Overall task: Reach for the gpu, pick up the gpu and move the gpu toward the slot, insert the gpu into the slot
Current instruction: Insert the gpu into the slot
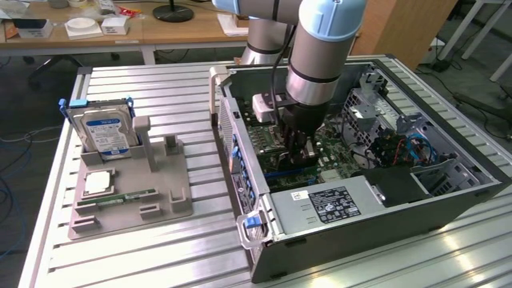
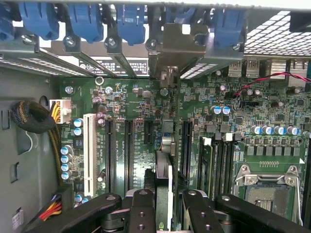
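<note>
My gripper (image 1: 298,155) is down inside the open computer case (image 1: 240,138), just above the motherboard (image 1: 336,157). In the wrist view the gpu (image 2: 165,167) appears edge-on as a thin dark card standing upright between the black fingers (image 2: 142,209), and the gripper (image 2: 167,213) is shut on it. Its silvery end bracket (image 2: 181,46) sits against the case's rear slot openings, among the blue clips (image 2: 87,22). The card runs parallel to the black expansion slots (image 2: 129,155), between two of them. The slot directly beneath it is hidden by the card itself.
Beside the case, a grey holder (image 1: 160,198) carries a blue-labelled hard drive (image 1: 105,133) and a green memory stick (image 1: 116,198). The power supply (image 1: 336,204) fills the case's near end. A CPU socket (image 2: 267,187), memory slots (image 2: 214,160) and a cable bundle (image 2: 29,116) flank the card.
</note>
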Controlling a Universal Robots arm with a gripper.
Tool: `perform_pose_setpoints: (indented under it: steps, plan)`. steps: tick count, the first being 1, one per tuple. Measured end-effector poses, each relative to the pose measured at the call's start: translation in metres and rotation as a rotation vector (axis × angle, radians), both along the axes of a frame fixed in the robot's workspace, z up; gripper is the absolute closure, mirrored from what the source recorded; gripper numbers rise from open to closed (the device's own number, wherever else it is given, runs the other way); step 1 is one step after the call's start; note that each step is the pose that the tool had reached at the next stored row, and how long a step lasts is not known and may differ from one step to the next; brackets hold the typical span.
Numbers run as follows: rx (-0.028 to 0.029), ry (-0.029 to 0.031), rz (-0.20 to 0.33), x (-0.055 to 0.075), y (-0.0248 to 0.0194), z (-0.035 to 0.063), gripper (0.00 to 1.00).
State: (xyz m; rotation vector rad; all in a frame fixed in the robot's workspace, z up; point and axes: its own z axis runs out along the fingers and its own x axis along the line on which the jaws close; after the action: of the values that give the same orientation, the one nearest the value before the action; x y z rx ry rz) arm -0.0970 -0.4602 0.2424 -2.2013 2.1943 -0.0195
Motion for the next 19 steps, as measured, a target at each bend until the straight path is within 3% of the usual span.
perform_pose_setpoints:
  steps: [19]
  plan:
    - [0.0007, 0.0000, 0.000, -0.0018, 0.0007, -0.0035, 0.74]
